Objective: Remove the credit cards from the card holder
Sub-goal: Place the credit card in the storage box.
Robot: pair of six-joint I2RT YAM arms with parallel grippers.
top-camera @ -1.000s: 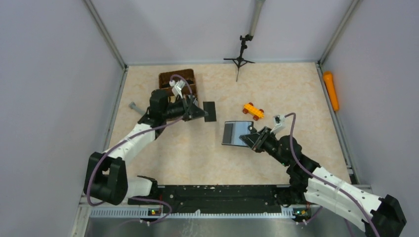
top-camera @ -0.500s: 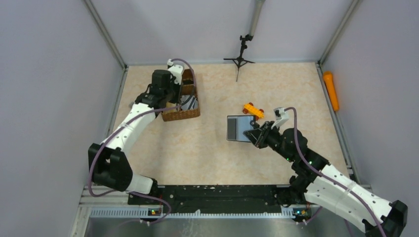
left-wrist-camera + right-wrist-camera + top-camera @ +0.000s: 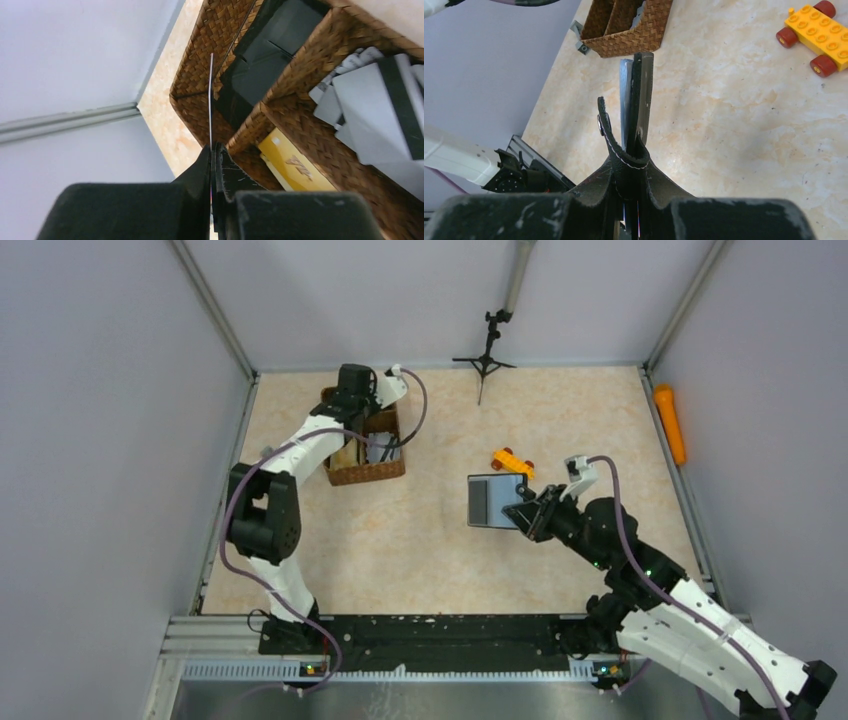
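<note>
My right gripper (image 3: 527,513) is shut on the card holder (image 3: 494,501), a flat black wallet with a grey-blue shiny inside, and holds it above the table. In the right wrist view the card holder (image 3: 642,90) stands edge-on between my fingers, and its snap strap (image 3: 602,122) curls to the left. My left gripper (image 3: 212,148) is shut on a thin card (image 3: 210,100) seen edge-on over the brown wicker basket (image 3: 305,55). In the top view the left gripper (image 3: 364,432) is over that basket (image 3: 368,473).
The basket's compartments hold black cards (image 3: 270,45), grey and white cards (image 3: 380,110) and a yellow card (image 3: 292,162). A yellow toy car (image 3: 511,462) lies just beyond the holder. A small tripod (image 3: 485,361) stands at the back. An orange object (image 3: 669,423) lies along the right wall.
My left gripper carried a black card from mid-table left and back to over the basket. My right gripper moved the card holder a little right and away from me.
</note>
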